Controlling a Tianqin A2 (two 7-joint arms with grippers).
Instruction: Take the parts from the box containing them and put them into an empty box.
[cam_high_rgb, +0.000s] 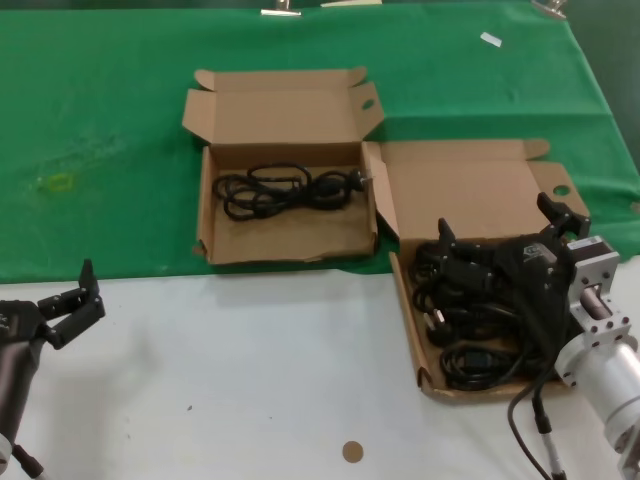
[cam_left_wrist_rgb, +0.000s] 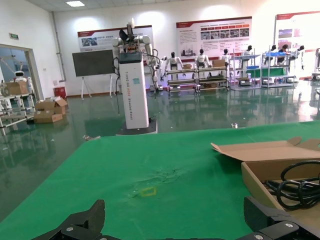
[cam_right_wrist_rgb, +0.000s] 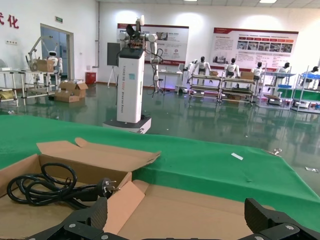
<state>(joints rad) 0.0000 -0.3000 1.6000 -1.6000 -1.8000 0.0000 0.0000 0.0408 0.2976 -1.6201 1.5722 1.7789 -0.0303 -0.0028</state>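
Right end effector (cam_high_rgb: 497, 238), fingers spread, hovers over the source box (cam_high_rgb: 500, 190), hiding several cords (cam_high_rgb: 470, 330).

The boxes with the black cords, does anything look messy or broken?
Nothing looks broken. One cord lies loosely looped in the left box; the rest sit piled in the right box, under the open right gripper.

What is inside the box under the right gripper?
The right-hand box holds several black coiled power cords. The right gripper, jaws open, hovers above and covers some cords, so their count is unclear.
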